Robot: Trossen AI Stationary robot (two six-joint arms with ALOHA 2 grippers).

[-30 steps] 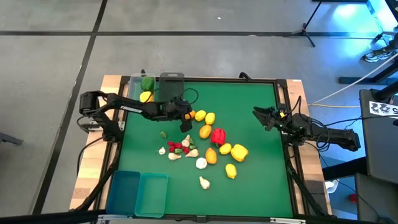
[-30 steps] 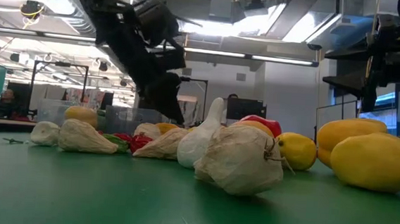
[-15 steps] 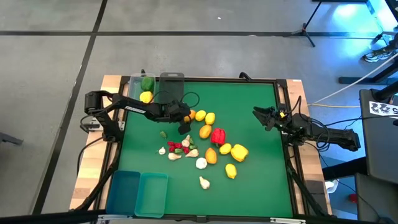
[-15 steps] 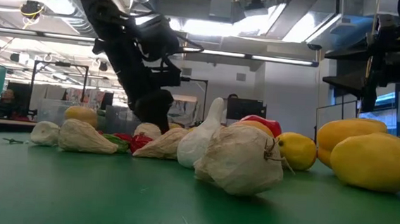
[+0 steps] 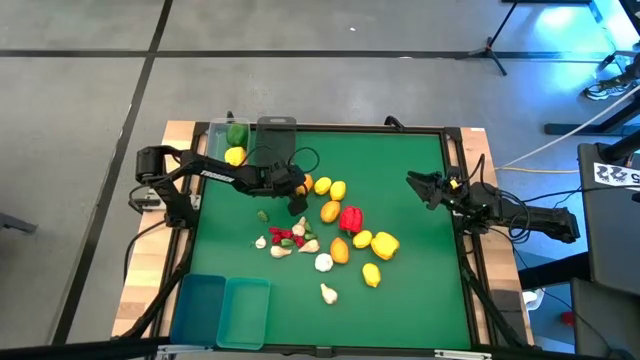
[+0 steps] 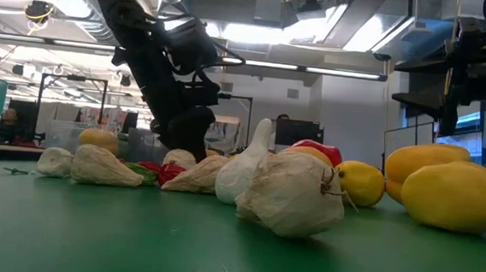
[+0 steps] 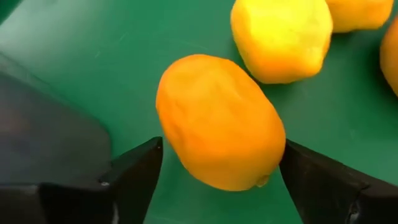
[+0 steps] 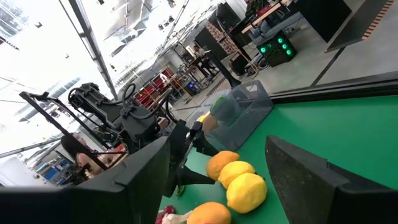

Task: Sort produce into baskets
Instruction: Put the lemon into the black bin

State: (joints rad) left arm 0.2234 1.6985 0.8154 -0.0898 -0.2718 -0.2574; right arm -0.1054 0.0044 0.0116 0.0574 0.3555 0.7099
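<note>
- Left gripper sits low at the pile's 10 o'clock edge, fingers straddling an orange, not yet clamped; it lies on the green mat.
- Far bins stand close behind at 11 o'clock.
- Right gripper waits at 3 o'clock, fingers parted, empty, clear of the work.
</note>
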